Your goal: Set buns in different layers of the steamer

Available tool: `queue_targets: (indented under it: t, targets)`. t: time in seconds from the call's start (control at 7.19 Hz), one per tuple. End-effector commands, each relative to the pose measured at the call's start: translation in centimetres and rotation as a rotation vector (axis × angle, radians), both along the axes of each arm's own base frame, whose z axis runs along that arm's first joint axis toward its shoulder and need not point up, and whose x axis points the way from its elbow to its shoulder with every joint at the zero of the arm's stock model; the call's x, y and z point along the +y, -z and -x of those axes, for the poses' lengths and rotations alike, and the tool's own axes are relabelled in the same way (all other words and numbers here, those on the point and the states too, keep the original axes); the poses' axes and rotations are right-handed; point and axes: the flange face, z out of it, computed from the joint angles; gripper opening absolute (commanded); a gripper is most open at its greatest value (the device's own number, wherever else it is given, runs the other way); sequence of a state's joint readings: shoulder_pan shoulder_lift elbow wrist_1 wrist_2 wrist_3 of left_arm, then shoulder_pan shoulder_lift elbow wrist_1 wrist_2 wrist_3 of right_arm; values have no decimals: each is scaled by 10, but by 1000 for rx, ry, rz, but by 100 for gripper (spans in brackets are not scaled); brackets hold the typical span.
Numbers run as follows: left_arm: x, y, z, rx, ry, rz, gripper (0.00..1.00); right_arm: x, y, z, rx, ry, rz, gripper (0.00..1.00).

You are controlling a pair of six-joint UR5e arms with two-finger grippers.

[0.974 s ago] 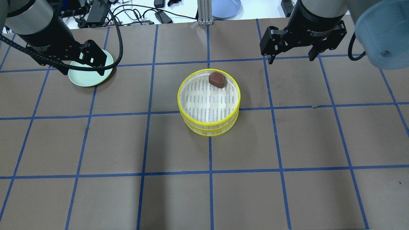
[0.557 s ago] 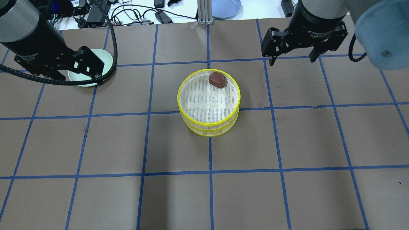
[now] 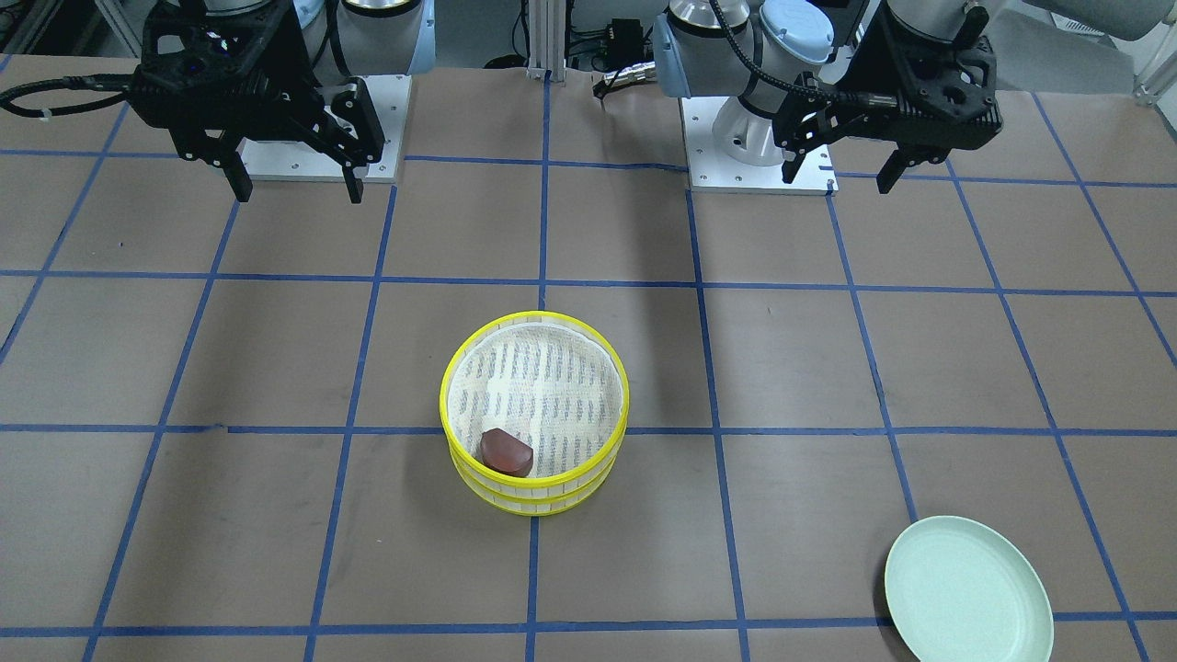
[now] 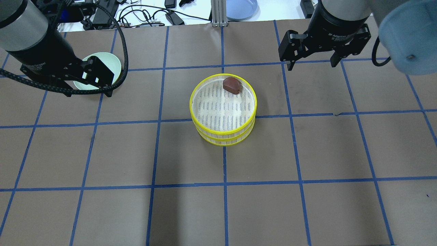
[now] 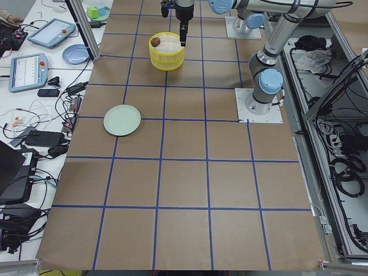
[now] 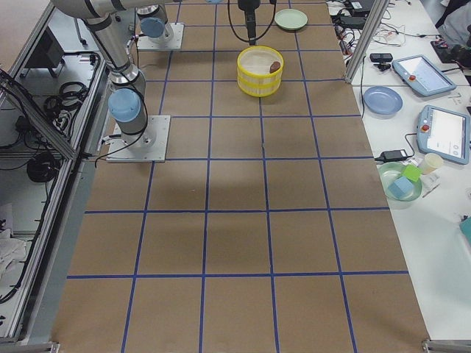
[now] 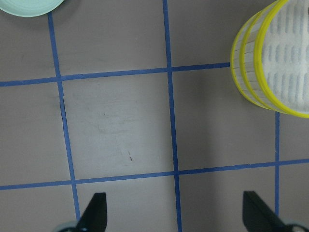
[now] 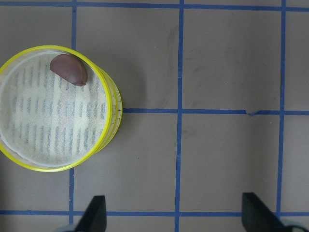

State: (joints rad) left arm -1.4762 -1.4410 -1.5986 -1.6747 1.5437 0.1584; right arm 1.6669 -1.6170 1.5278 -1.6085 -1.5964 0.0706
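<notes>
The two steamer layers [image 4: 222,132] stand stacked in the middle of the table, yellow-rimmed with a white mesh base. The dark reddish-brown bun [image 4: 232,85] lies in the top layer at its far rim; it also shows in the front view [image 3: 507,451] and the right wrist view [image 8: 69,69]. The cream-white bun is hidden or out of view. My left gripper [image 4: 88,93] is open and empty, above the table well short of the pale green plate [image 4: 114,63]. My right gripper [image 4: 311,65] is open and empty, at the far right of the steamer [image 8: 114,113].
The green plate [image 3: 967,593] holds nothing. Cables, a blue plate [image 4: 241,8] and devices lie beyond the far table edge. The left wrist view shows the steamer's side [image 7: 256,72] at its right and the plate's edge [image 7: 29,6] at top left.
My left gripper has drawn back toward the robot. The right gripper has hardly moved. The steamer and the dark bun are still.
</notes>
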Motion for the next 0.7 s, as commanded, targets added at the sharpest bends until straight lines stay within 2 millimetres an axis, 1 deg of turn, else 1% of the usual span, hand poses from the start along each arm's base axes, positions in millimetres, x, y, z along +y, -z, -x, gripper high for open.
queue_targets:
  t: [0.0, 0.14, 0.28, 0.56]
  targets:
    - [-4, 5, -1, 3, -3, -9, 100, 0, 2, 0, -1, -1, -4, 100]
    - [1, 0, -1, -1, -2, 2, 100, 0, 1, -1, -4, -1, -1, 100]
    - [2, 0, -1, 1, -2, 0, 100, 0, 2, -2, -11, -4, -4, 100]
    - [1, 8, 0, 4, -1, -16, 100, 1, 2, -2, -7, -3, -5, 100]
